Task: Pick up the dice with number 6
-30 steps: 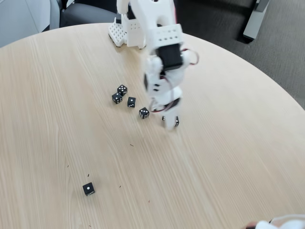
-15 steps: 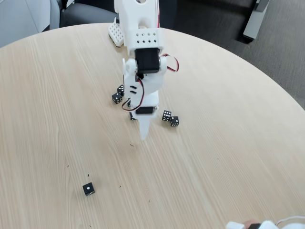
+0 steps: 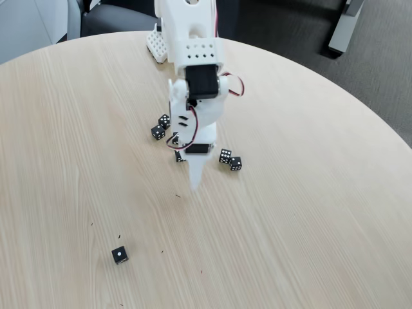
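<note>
Clearly early stage: white two-finger gripper (image 3: 195,183) points down at round light-wood table (image 3: 309,212), fingers apparently pressed together, holding nothing. Small black cube die showing six white pips (image 3: 225,155) lies on table just right of gripper, untouched. Reach, grasp, lift all remain.

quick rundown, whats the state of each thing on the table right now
white two-finger gripper: pointing down at bare table, holding nothing seen; open or shut unclear
black die showing six pips: resting on table, not gripped
lone black die showing one pip: resting apart, near front edge
round light wooden table: level
</note>
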Controlling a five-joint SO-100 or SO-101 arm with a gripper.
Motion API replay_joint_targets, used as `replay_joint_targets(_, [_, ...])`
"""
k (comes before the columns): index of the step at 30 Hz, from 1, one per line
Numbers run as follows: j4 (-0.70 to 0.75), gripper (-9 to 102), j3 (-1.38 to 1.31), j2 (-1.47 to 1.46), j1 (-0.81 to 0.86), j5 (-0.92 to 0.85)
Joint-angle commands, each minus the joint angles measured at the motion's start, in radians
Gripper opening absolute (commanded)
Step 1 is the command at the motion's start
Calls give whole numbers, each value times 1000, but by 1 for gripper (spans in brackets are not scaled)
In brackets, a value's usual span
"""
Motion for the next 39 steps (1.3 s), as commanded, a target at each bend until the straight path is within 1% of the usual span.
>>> replay_joint_targets(1, [-9,33,-21,21,-46,-21])
replay_joint_targets(6, [-9,35,-21,23,-147,-46])
replay_joint_targets(21, [-9,34,-21,21,-232,-103])
replay_joint_targets(30, [-9,21,-21,15,-232,-106])
replay_joint_targets(39, [-9,18,-21,18,-222,-110])
